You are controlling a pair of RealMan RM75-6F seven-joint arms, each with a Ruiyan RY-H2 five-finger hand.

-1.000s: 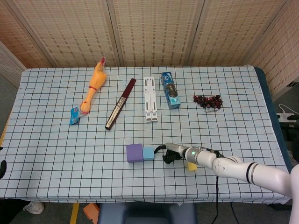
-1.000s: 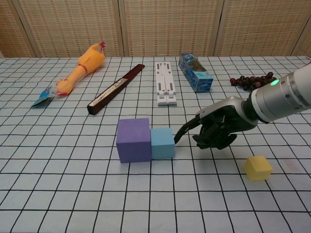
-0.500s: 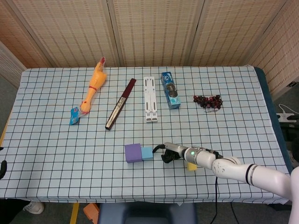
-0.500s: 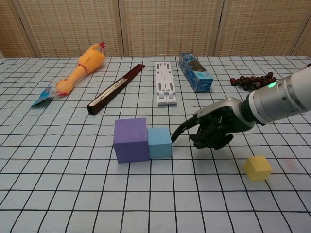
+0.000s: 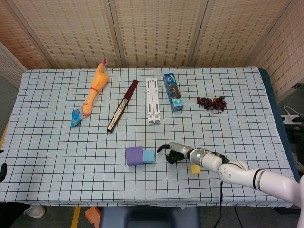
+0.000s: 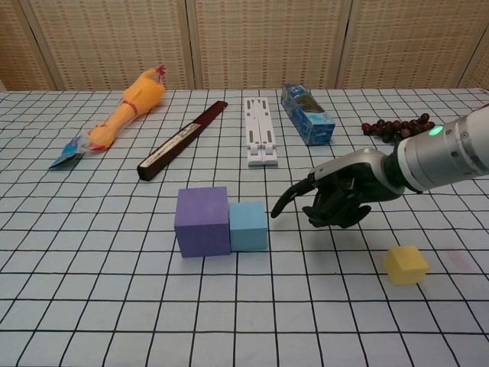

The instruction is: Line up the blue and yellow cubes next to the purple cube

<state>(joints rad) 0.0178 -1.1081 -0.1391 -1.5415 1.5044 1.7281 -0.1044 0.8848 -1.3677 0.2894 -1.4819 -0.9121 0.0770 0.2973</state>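
The purple cube (image 5: pixel 134 156) (image 6: pixel 202 222) sits near the table's front middle. The smaller blue cube (image 5: pixel 149 156) (image 6: pixel 248 226) touches its right face. My right hand (image 5: pixel 173 153) (image 6: pixel 336 200) hovers just right of the blue cube and holds nothing. One finger (image 6: pixel 280 206) reaches toward the blue cube with a small gap to it, and the other fingers are curled in. The yellow cube (image 5: pixel 195 168) (image 6: pixel 406 264) lies alone, to the right of the hand and nearer the front edge. My left hand's fingertips just show at the left edge.
Along the back lie a rubber chicken (image 5: pixel 95 90), a dark red stick (image 5: pixel 122 106), a white folding stand (image 5: pixel 152 100), a blue box (image 5: pixel 173 91) and dark grapes (image 5: pixel 212 103). A small blue packet (image 5: pixel 76 118) lies by the chicken's foot.
The purple and blue cubes slid a little to the left under the pushing finger. The finger has now come off the blue cube and risen slightly. The yellow cube stayed put.
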